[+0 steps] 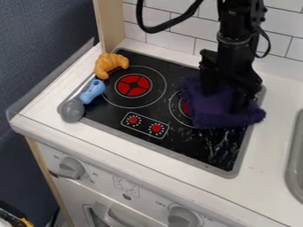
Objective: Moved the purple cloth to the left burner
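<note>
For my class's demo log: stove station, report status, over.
End effector open at purple cloth. Cloth partly covering right burner. Croissant, blue-handled utensil beside left burner, its red centre uncovered.

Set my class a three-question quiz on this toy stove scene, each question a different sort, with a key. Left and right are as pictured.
1. Multiple choice: Which burner does the purple cloth partly cover?
A) left
B) right
C) both
2. True or false: The toy croissant lies nearer the left burner than the right burner.
3. Fill in: The utensil with a gray head has a ____ handle.

Key: 1 B; 2 true; 3 blue.
</note>
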Robot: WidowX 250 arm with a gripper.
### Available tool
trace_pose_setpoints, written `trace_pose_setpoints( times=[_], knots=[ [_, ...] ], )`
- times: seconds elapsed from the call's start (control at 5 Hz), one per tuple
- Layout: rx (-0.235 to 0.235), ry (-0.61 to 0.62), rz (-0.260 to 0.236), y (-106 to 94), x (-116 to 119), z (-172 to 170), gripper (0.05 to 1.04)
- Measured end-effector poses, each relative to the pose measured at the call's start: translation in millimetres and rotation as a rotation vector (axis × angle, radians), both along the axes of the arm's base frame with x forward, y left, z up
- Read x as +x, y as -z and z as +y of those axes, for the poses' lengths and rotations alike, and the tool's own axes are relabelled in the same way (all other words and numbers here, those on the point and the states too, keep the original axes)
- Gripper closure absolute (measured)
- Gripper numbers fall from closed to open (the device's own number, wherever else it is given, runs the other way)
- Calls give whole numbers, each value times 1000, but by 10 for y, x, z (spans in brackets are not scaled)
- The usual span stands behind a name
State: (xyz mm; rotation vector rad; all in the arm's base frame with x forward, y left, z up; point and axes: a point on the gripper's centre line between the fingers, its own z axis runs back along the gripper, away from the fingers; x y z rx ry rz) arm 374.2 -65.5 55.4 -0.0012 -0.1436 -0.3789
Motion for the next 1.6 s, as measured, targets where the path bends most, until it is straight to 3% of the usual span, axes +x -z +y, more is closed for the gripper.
trace_pose_setpoints(
  times=[0.6,0.8,1.2,1.6],
  knots=[
    [23,-231,33,-1,-30,1118,83],
    [23,-263,37,-2,3,1286,83],
    [0,-237,44,-47,-53,1180,87],
    [-5,-235,-84,-687,-164,1150,83]
  ],
)
